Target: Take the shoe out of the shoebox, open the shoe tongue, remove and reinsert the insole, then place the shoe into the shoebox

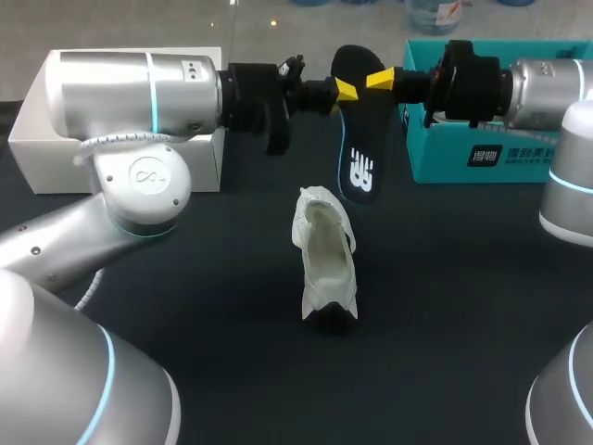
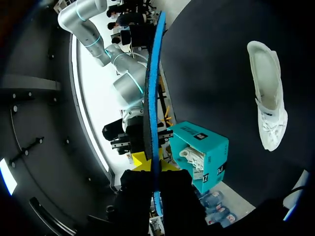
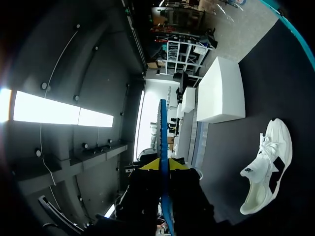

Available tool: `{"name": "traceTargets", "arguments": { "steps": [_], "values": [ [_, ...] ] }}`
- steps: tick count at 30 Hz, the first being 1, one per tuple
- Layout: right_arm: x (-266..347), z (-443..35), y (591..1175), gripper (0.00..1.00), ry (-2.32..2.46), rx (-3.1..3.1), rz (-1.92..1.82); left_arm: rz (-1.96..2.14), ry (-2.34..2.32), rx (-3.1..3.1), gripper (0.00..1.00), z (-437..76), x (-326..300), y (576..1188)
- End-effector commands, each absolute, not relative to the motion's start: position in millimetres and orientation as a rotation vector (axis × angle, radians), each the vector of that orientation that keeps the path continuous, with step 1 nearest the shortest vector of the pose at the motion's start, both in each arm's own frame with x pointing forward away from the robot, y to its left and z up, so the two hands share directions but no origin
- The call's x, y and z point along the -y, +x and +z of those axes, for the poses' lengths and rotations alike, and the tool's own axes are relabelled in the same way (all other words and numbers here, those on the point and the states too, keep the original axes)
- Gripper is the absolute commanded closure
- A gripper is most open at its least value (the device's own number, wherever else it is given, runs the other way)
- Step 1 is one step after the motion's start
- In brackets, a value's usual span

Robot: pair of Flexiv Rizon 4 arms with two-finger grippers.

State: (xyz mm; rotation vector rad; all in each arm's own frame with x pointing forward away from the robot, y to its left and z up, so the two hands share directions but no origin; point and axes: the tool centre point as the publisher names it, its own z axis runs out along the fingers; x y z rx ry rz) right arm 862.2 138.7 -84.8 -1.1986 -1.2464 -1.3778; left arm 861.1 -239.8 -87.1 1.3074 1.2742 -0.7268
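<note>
The bench [image 1: 445,306] is open across the middle and lower frame, hemmed at the top by the teal shoebox [image 1: 445,158] at upper right and a white box [image 1: 37,139] at upper left. The shoe [image 1: 326,264] lies at centre, opening up. At upper centre the insole [image 1: 359,139] hangs, pinched by both the left gripper [image 1: 345,90] and the right gripper [image 1: 378,80]. Opposed pulls could buckle or drop it.

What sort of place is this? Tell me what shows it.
Probably a robotics lab bench: left arm and right arm hold an insole over a dark table with a white shoe and teal shoebox.
</note>
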Motion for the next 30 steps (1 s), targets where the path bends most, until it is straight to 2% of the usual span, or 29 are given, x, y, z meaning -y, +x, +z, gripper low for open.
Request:
{"name": "traceTargets", "arguments": {
  "steps": [1,17,30],
  "values": [
    [-142,-89,861,0.00,-1.231,1.257,-1.354,-0.740,1.297,-1.339,1.00,-85,242,860],
    [-69,-145,800,0.00,-1.629,1.384,-1.166,-0.817,1.174,-1.705,1.00,-110,194,843],
    [-22,-177,767,0.00,-1.712,1.420,-0.984,-0.876,1.163,-1.757,1.00,-111,188,824]
  ]
}}
